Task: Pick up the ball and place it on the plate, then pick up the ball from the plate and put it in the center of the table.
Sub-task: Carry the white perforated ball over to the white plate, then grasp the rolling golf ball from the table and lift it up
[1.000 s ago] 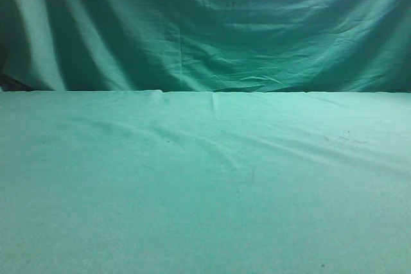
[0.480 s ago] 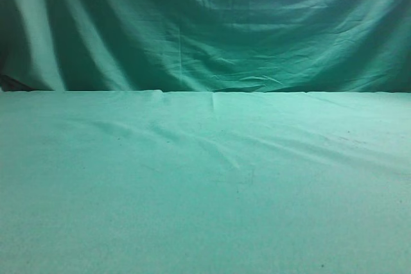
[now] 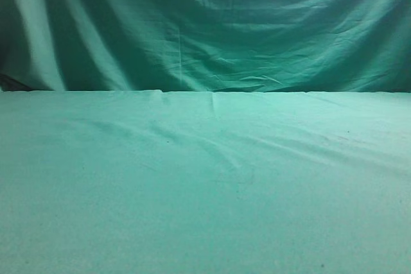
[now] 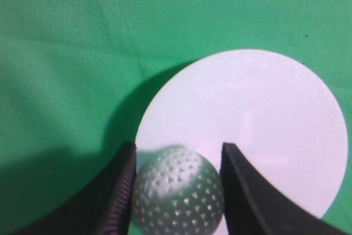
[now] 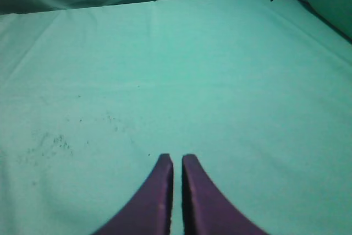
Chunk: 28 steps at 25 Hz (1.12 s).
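White plate [image 4: 264, 130] lies beneath the ball [image 4: 177, 199], which your left gripper [image 4: 177, 191] pinches; right gripper [image 5: 176, 191] pressed together, idle. Centre placement remains.

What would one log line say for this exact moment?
left hand: around ball, contact unclear | ball: over plate edge | right hand: shut, empty, over cloth

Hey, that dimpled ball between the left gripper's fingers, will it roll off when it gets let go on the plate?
Likely, yes: the ball is round and the plate looks flat and rimless. Its dimples may give the left gripper some grip. It sits near the plate's edge, so release gently.
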Motion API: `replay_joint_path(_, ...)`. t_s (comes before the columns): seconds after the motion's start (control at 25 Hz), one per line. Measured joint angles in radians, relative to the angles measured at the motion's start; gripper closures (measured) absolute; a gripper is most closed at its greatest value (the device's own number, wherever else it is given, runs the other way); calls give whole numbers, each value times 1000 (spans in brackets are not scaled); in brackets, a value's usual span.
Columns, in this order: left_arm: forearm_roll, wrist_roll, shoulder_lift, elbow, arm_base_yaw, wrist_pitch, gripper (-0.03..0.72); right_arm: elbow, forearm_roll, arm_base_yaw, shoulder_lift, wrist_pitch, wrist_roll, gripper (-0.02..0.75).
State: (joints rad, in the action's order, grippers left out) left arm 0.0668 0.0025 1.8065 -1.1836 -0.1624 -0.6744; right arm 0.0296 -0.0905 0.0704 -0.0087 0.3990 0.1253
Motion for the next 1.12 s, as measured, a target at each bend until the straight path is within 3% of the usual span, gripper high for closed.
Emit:
replay_joint_path(0.12,-6,0,0,0,0,9,379,0,0,0,0,0,0,691)
replay_joint_path(0.2,-39,0,0,0,0,15,275,0,0,0,0,0,0,691)
replay_joint_path(0.28,-91,0,0,-28,0,-10,111,0,0,0,0,0,0,691)
replay_joint_path(0.36,-154,16,0,-85,2,-68,39,0,0,0,0,0,0,691)
replay_joint_path(0.44,-238,61,-2,-153,9,-110,48,0,0,0,0,0,0,691)
replay_joint_path(0.6,-389,168,-58,-250,29,-136,297,0,0,0,0,0,0,691)
replay_joint_path(0.72,-440,245,-129,-273,54,-136,558,0,0,0,0,0,0,691)
replay_joint_path(0.84,-447,303,-199,-273,93,-141,688,0,0,0,0,0,0,691)
replay_joint_path(1.12,-450,353,-393,-215,228,-110,688,0,0,0,0,0,0,691)
